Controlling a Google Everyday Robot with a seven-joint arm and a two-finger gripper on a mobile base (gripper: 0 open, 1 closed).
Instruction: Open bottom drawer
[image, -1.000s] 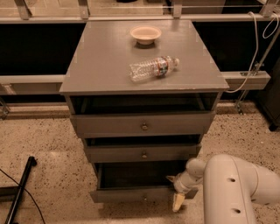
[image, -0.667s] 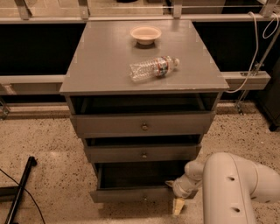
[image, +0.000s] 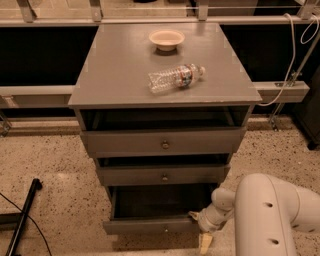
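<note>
White and rounded, the robot's arm fills the lower right corner. Its gripper sits low, at the right front corner of the bottom drawer; it is open and not closed on anything. That drawer is pulled partway out, its dark inside showing behind the grey front. Above it are the middle drawer and the top drawer, each with a dark gap over its front. On the grey desk a clear plastic bottle lies on its side. Behind it, apart, a pale bowl stands upright.
</note>
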